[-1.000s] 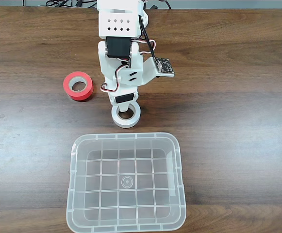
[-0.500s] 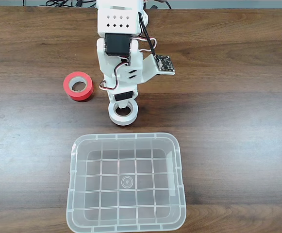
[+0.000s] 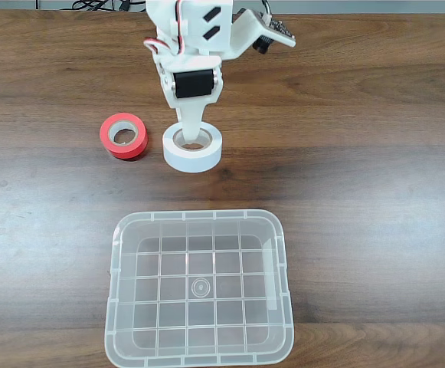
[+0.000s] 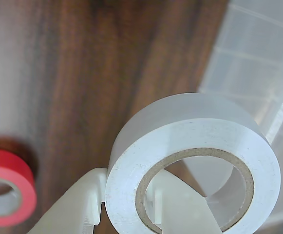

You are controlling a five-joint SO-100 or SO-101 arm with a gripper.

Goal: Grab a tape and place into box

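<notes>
The white tape (image 3: pixel 193 156) hangs above the wooden table, larger in the fixed view than a roll lying flat. My gripper (image 3: pixel 189 140) is shut on it, one finger down in the hollow core and the other against the outer wall. The wrist view gives the tape (image 4: pixel 195 131) close up, its wall pinched between the white fingers (image 4: pixel 78 207) of the gripper (image 4: pixel 126 214). The clear box (image 3: pixel 199 217) lies open toward the near edge, below the tape in the fixed view, with nothing in it. The box (image 4: pixel 258 58) appears blurred at the upper right of the wrist view.
A red roll with a grey core (image 3: pixel 124 136) lies on the table just left of the held tape and appears at the lower left of the wrist view (image 4: pixel 5 195). Cables run along the far table edge (image 3: pixel 99 6).
The gripper has risen and drawn back toward the arm's base with the white tape, which has left the table. The red roll and the box stay put.
</notes>
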